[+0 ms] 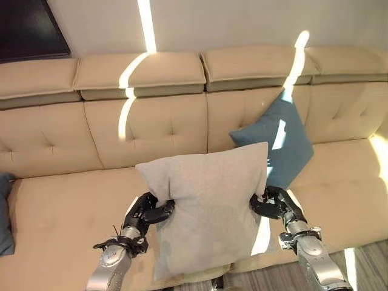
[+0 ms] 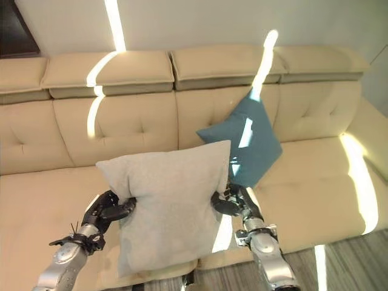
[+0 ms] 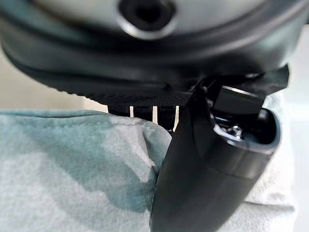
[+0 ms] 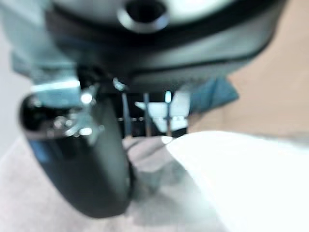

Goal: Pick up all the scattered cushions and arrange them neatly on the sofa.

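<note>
Grey cushion (image 1: 209, 206) held up in front of the beige sofa (image 1: 60, 212), between both hands, over the seat's front edge. Left hand (image 1: 150, 211) grips its left edge, fingers and thumb curled into the fabric; left wrist view shows the thumb (image 3: 203, 183) pressed on the cloth. Right hand (image 1: 274, 203) clamps the right edge the same way, fingers closed on the fabric. Cushion hangs roughly upright, slightly tilted, lower corner near seat front. Teal cushion (image 1: 285, 142) stands on one corner against the sofa backrest, just behind the grey one's upper right corner. Another dark blue cushion (image 1: 5, 212) at far left seat edge, mostly cut off.
</note>
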